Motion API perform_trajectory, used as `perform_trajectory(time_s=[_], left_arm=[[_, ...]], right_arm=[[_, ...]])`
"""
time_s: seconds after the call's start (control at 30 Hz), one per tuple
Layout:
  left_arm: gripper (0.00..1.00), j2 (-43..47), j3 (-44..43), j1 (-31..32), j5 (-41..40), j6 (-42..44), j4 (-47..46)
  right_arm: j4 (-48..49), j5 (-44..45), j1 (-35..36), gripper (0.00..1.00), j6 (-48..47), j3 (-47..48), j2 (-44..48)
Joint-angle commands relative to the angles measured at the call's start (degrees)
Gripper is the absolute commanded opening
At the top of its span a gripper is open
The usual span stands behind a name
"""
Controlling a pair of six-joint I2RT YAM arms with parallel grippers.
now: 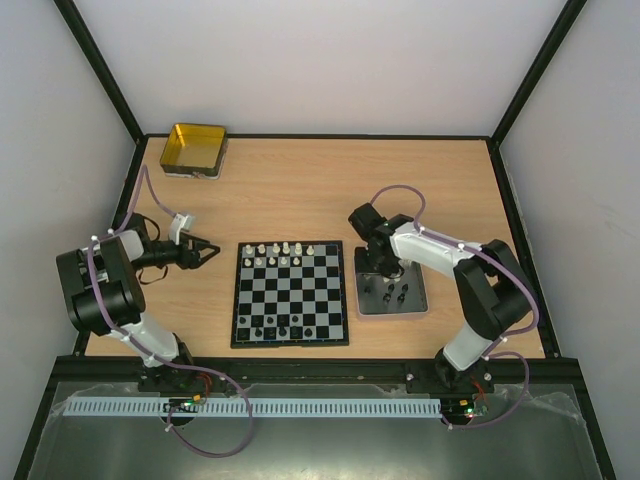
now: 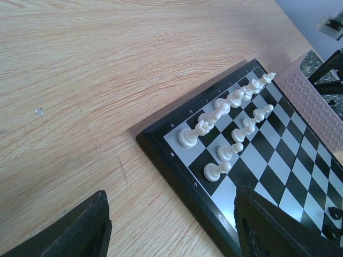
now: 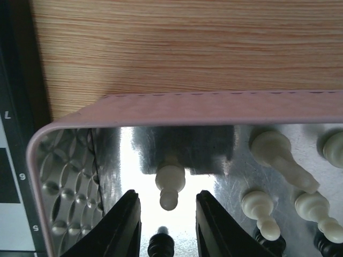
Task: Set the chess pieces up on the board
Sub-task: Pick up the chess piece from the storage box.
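Note:
The board [image 1: 295, 290] lies at the table's middle. White chess pieces [image 1: 285, 252] stand on its two far rows, and a few black pieces [image 1: 270, 325] on its near rows. My left gripper [image 1: 210, 248] is open and empty, low over the table left of the board's far left corner [image 2: 171, 230]. The left wrist view shows the white pieces [image 2: 230, 107] in two rows. My right gripper [image 1: 385, 275] is open inside the silver tray [image 1: 393, 313]. In the right wrist view [image 3: 167, 219] a white pawn [image 3: 170, 182] sits between its fingertips [image 3: 122, 222]. A black piece [image 3: 161, 247] is near the fingers.
A gold-yellow tin [image 1: 195, 148] stands at the far left corner. More white pieces [image 3: 281, 155] and black pieces [image 1: 398, 293] lie in the tray, whose pink rim [image 3: 187, 107] runs across the right wrist view. The board's edge [image 3: 10, 160] is just left of the tray.

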State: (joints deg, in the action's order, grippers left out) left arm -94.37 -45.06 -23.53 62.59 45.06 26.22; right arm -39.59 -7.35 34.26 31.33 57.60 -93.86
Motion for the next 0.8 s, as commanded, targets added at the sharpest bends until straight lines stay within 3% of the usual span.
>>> perform_trajectory(time_s=[0.0,0.77], left_arm=[[0.64,2.11,1.31,-0.09,1.70,-0.61,-1.79],[0.64,0.79,0.13,-0.48,2.68,1.52,0.63]], right_arm=[[-0.17,2.06,0.28,0.26,0.40,-0.51,-1.40],[-5.07,6.36,0.93,0.07,0.88,4.44,0.07]])
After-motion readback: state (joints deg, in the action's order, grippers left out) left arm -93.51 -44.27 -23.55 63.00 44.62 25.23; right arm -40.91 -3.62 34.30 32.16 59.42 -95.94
